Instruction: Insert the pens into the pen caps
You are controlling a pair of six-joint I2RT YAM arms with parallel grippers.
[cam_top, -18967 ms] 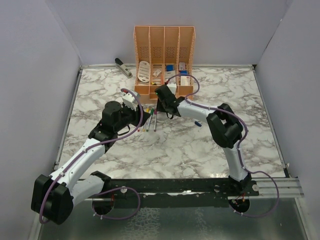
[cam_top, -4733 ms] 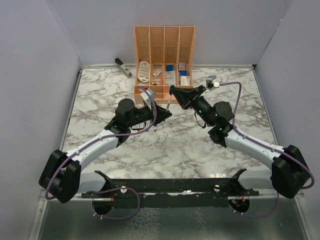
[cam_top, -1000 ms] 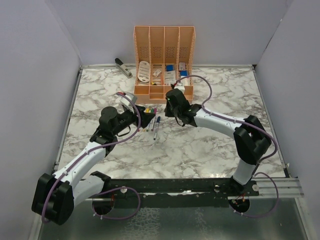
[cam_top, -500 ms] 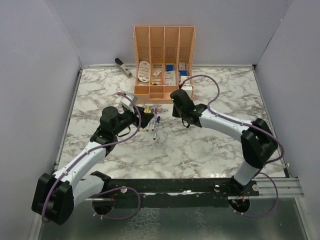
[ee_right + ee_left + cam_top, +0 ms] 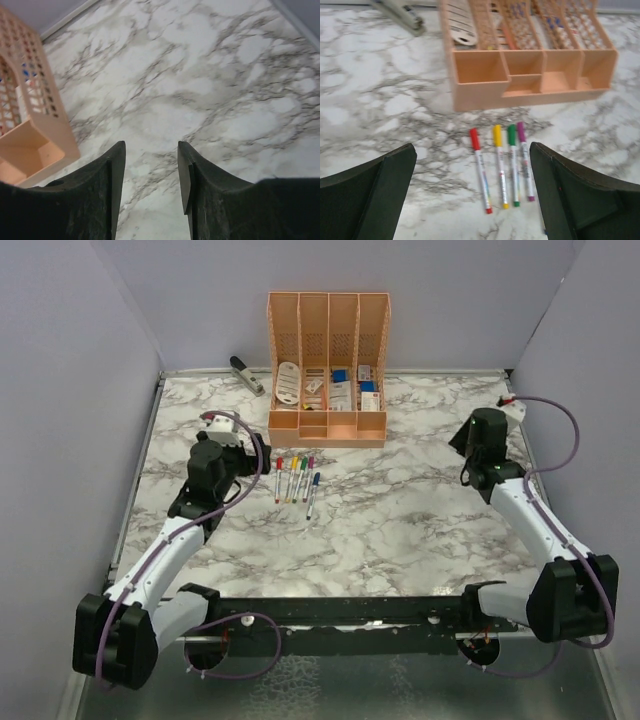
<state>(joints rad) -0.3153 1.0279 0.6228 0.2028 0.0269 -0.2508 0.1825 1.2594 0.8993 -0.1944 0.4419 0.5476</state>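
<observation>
Five pens lie side by side on the marble in front of the organiser, each with its coloured cap on the far end: red [image 5: 279, 480], yellow [image 5: 288, 480], green [image 5: 297, 480], purple [image 5: 306, 478], and blue [image 5: 312, 495] set slightly nearer. In the left wrist view I see the red pen [image 5: 480, 170], yellow pen [image 5: 500, 167], green pen [image 5: 513, 165] and purple pen [image 5: 524, 160]. My left gripper [image 5: 238, 452] [image 5: 472, 147] hovers left of the row, wide open and empty. My right gripper [image 5: 462, 448] [image 5: 150, 145] is far to the right, open with nothing between its fingers.
The orange organiser [image 5: 327, 425] [image 5: 530, 92] [image 5: 30, 135] stands at the back, just behind the pens, with boxes and small items in it. A grey stapler [image 5: 245, 375] [image 5: 400, 12] lies at the back left. Grey walls close in both sides.
Both arms have drawn away from the pens: the left back and to the left, the right far out to the right. Both grippers have opened. The blue pen now lies beside the row.
</observation>
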